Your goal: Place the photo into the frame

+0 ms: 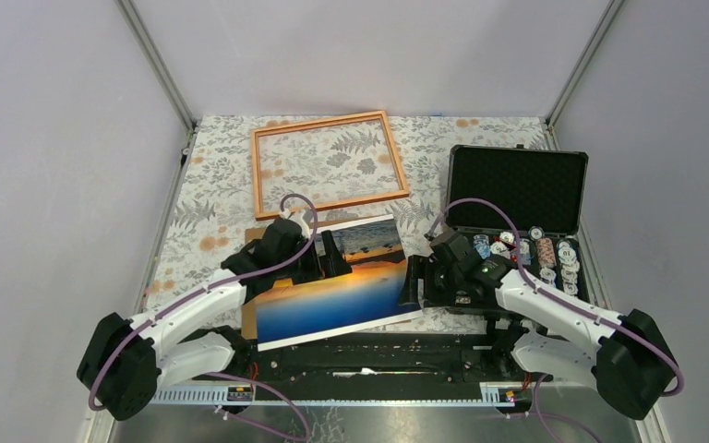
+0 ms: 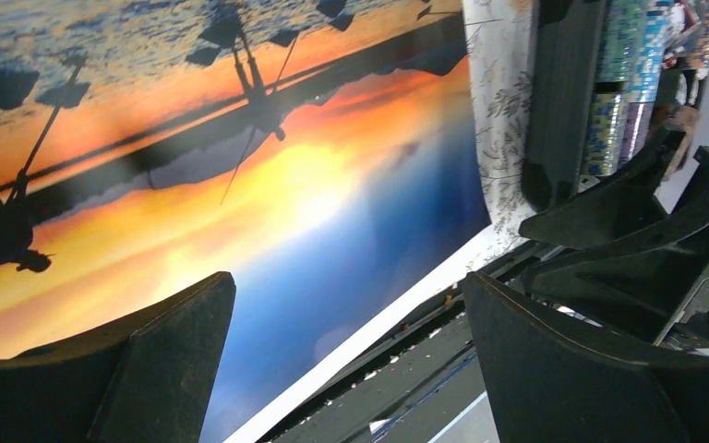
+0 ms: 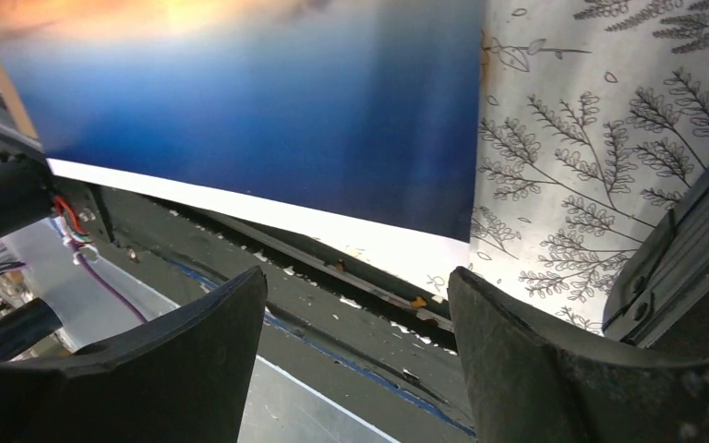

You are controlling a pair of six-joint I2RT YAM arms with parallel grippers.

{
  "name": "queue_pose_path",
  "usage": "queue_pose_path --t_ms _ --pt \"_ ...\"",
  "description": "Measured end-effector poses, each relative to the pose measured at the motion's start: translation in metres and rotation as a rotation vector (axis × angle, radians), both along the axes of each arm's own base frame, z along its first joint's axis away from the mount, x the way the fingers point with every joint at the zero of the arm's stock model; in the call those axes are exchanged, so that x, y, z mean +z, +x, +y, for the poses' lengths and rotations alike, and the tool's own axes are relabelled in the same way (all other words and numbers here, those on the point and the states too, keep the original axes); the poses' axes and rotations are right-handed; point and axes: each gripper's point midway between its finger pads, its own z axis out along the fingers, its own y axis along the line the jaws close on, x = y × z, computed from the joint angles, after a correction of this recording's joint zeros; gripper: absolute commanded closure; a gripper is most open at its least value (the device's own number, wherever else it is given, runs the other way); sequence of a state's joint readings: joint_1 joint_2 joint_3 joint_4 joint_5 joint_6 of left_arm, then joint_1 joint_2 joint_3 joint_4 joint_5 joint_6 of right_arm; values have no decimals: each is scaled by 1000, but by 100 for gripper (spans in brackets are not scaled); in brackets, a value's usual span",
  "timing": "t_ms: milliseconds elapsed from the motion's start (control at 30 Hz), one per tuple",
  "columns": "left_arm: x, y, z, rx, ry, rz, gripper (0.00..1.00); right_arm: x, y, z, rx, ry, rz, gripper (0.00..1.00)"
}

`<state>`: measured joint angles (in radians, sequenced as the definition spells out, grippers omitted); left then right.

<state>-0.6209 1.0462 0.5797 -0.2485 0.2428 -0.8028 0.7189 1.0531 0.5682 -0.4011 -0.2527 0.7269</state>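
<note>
The photo [image 1: 332, 291], a sunset print with a white border, lies face up and askew near the table's front edge. It overhangs the black rail. The orange-brown wooden frame [image 1: 318, 122] lies flat and empty at the back of the table, apart from the photo. My left gripper [image 1: 330, 254] hovers open over the photo's upper part. In the left wrist view the photo [image 2: 240, 166] fills the picture behind the left gripper [image 2: 346, 314]. My right gripper [image 1: 413, 281] stands open at the photo's right edge. The right wrist view has the right gripper [image 3: 357, 295] empty, below the photo's blue corner [image 3: 268, 111].
A brown backing board [image 1: 247, 323] peeks out under the photo's left side. An open black case [image 1: 517, 189] with chips [image 1: 545, 254] stands at the right, close to my right arm. A black rail [image 1: 378, 351] runs along the near edge. A floral cloth [image 1: 212, 212] covers the table.
</note>
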Motion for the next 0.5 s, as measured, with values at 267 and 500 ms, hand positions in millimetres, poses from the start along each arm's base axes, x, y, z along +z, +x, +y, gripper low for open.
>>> queue_pose_path --t_ms 267,500 --pt "-22 -7 3 37 41 -1 1 -21 -4 -7 -25 -52 36 26" --pt "-48 -14 11 72 65 39 1 -40 -10 -14 -46 -86 72 27"
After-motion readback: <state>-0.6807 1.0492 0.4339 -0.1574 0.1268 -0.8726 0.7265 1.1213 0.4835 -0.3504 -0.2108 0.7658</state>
